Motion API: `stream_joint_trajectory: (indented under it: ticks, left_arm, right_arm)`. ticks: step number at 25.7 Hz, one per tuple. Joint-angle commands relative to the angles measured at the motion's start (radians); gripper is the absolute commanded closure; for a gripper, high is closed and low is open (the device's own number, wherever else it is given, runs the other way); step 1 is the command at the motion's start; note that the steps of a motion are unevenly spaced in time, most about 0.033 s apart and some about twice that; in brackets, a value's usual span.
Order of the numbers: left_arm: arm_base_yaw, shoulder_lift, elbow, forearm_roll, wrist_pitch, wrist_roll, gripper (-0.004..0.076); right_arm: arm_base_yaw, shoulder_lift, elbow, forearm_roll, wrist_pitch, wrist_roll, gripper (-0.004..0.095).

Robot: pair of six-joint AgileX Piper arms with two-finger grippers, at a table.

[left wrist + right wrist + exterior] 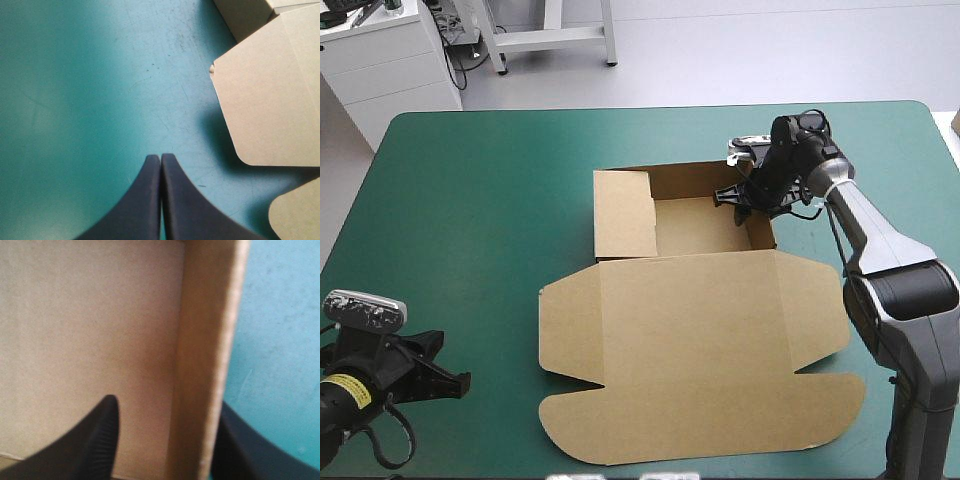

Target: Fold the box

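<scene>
The brown box [700,340] lay in the middle of the table, on the teal-green cover [470,200]. Its far part was already a shallow tray [700,225] with the far wall [685,180] standing. The wide lid [710,400] was flat on the near side, with its rounded flaps spread out.

The right gripper [752,200] was at the right wall of the tray. In the right wrist view its black fingers stood apart, closing, on the two sides of this wall [205,365]. One finger [95,440] was inside over the tray floor and did not touch the wall. The other finger [250,450] was outside over the cover, just beside the wall.

The left gripper [460,382] was near the near left corner of the table, apart from the box. Its fingers were pressed together on nothing [160,159], over bare cover. A rounded lid flap [270,100] lay ahead of it, to one side.
</scene>
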Motion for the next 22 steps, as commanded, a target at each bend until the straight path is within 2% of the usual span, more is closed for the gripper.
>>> stream_joint_trajectory:
  ticks: [1, 9, 14, 20, 22]
  left_arm:
    - [-0.002, 0.006, -0.024, -0.002, -0.058, -0.011, 0.0756]
    - [-0.002, 0.006, -0.024, -0.002, -0.058, -0.011, 0.0756]
    - [-0.002, 0.006, -0.024, -0.002, -0.060, -0.011, 0.0756]
    - [-0.002, 0.006, -0.024, 0.001, -0.058, -0.011, 0.0756]
    - [-0.002, 0.006, -0.024, 0.001, -0.058, -0.011, 0.0756]
  right_arm:
    - [-0.001, -0.065, -0.023, -0.038, 0.016, -0.010, 0.0918]
    - [-0.001, -0.082, -0.025, -0.033, 0.016, -0.015, 0.0930]
    - [-0.027, -0.128, -0.130, -0.055, 0.016, -0.080, 0.0930]
    - [-0.148, -0.170, -0.280, -0.196, 0.016, -0.091, 0.0931]
    - [-0.215, -0.172, -0.309, -0.201, 0.016, -0.087, 0.0931]
